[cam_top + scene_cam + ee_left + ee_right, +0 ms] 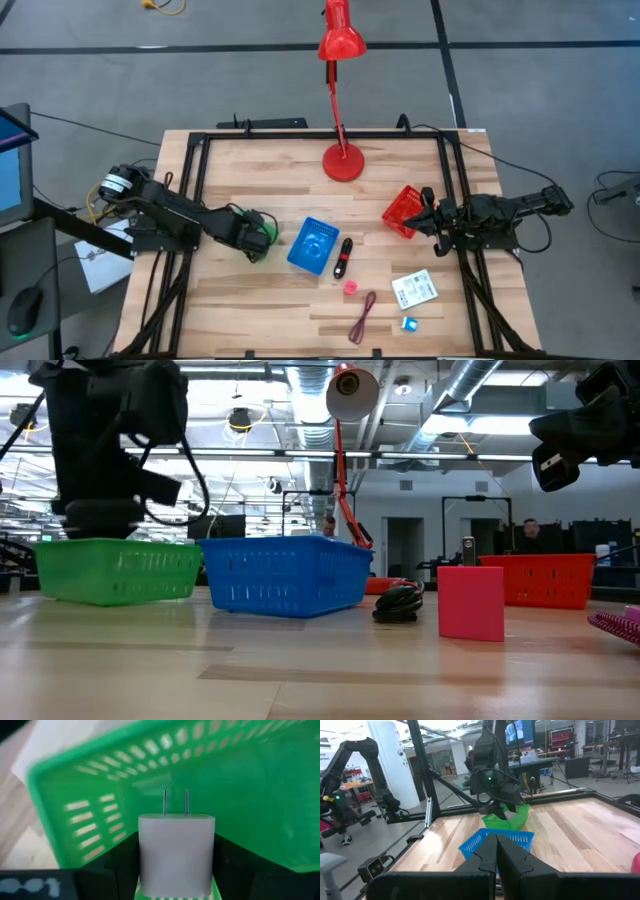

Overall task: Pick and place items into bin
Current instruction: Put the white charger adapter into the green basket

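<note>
Your left gripper [176, 870] is over the green bin [262, 232] on the table's [250, 300] left side, fingers clamped on a white plug adapter [176, 852]. In the left wrist view its two prongs point up into the bin's mesh wall. In the high view the left arm covers most of that bin.

Your right gripper [496, 851] sits at the right edge of the table beside the red bin [404, 210], fingers pressed together with nothing between them. It points across the table at the blue bin [496, 840] and the green one behind it.

The blue bin is in the middle of the table. Loose items on the table:
- black-and-red bundled cable [343, 257], just right of the blue bin
- pink cube [351, 288], below the cable, nearer the front edge; it stands upright in the low view
- dark red looped cord [362, 317], near the front edge, just past the cube
- white printed packet [414, 290], right of the cube
- tiny blue-white piece [409, 323], just below the packet

The red desk lamp [343, 160] stands at the back centre, its head hanging out past the table's rear edge.
</note>
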Robot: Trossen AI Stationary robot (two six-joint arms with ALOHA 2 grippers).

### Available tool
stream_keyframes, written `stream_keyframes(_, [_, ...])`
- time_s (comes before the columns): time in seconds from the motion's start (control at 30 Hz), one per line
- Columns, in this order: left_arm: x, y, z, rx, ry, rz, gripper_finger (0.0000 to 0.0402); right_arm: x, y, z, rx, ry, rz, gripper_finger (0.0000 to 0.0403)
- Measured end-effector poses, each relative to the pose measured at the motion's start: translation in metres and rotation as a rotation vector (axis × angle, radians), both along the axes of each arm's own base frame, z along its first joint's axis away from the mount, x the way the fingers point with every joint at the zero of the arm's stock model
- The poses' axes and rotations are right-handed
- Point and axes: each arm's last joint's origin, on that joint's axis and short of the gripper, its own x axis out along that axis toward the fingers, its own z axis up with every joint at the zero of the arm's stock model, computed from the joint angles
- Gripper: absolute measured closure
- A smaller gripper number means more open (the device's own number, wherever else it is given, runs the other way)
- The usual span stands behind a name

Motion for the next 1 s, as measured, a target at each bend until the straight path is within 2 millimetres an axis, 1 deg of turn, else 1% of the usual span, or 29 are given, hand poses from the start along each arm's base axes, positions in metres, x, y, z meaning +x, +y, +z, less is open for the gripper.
stream_keyframes(0.2, [-0.0006,-0.0001,-0.0008,-0.01,0.007,-0.009,0.0208,0.0,0.0,0.0,0.0,0.0,0.0,0.0403])
stream_keyframes(0.47, [-0.0005,0.0,-0.0008,-0.001,0.046,-0.172,0.0207,0.0,0.0,0.0,0.0,0.0,0.0,0.0403])
stream_keyframes(0.67, [-0.0006,0.0001,-0.0008,-0.003,0.039,-0.142,0.0207,0.0,0.0,0.0,0.0,0.0,0.0,0.0403])
stream_keyframes(0.8, [0.0003,0.004,-0.0008,-0.004,0.027,-0.072,0.0206,0.0,0.0,0.0,0.0,0.0,0.0,0.0403])
stream_keyframes(1.0, [0.0009,0.0065,-0.0008,-0.006,0.028,-0.064,0.0206,0.0,0.0,0.0,0.0,0.0,0.0,0.0403])
